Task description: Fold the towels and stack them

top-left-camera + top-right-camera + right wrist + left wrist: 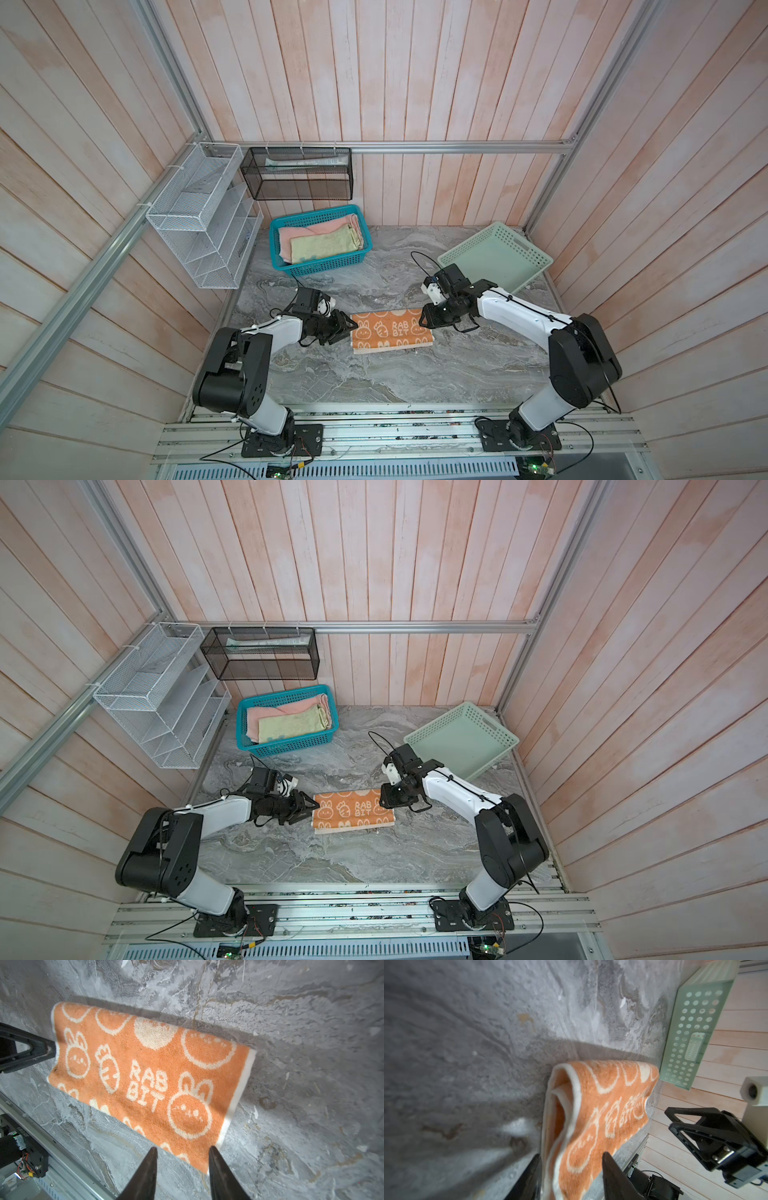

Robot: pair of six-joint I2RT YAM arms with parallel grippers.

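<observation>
Closest to the lens stand the black shoulders of the left arm [232,374] and the right arm [582,361], both bolted to a metal rail [399,432] along the near edge of the grey marbled table [395,382]. On the left wall hangs a white wire rack [199,220], and a black mesh basket [297,178] hangs on the back wall just beside it. Below them a teal basket [328,264] sits on the table with a folded pink towel [316,228] in it and a folded yellow towel [324,247] lying on top.

The left gripper [349,328] lies low at the left end of the orange rabbit towel [390,332], its jaws spread to either side of that end's gaping layers. The towel is folded into a long strip and lies flat mid-table between the grippers.

The right gripper [424,322] hangs over the towel's right end, hiding its far corner in both top views, with its jaws parted and nothing gripped. The right wrist overlaps the near corner of the pale green tray [498,257].
</observation>
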